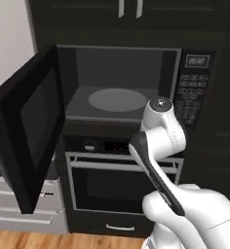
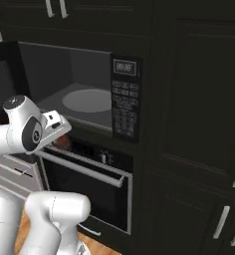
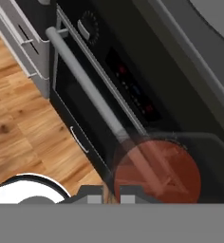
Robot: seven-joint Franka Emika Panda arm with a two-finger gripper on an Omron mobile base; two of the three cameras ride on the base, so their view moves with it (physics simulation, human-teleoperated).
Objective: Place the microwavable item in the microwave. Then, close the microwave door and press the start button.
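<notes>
The microwavable item, a squat reddish-brown cylinder, sits right at my gripper, whose jaws are shut on it. In the right base view the gripper hangs in front of the oven's control strip, just below the microwave's floor, with the item showing red under the hand. The microwave stands open, its grey turntable bare. The microwave door is swung out wide to the left. The keypad and its display are on the right side.
Below the microwave is an oven with a horizontal silver bar handle and a knob. Grey drawers stand to the left, dark tall cabinets to the right, and a wood floor lies below.
</notes>
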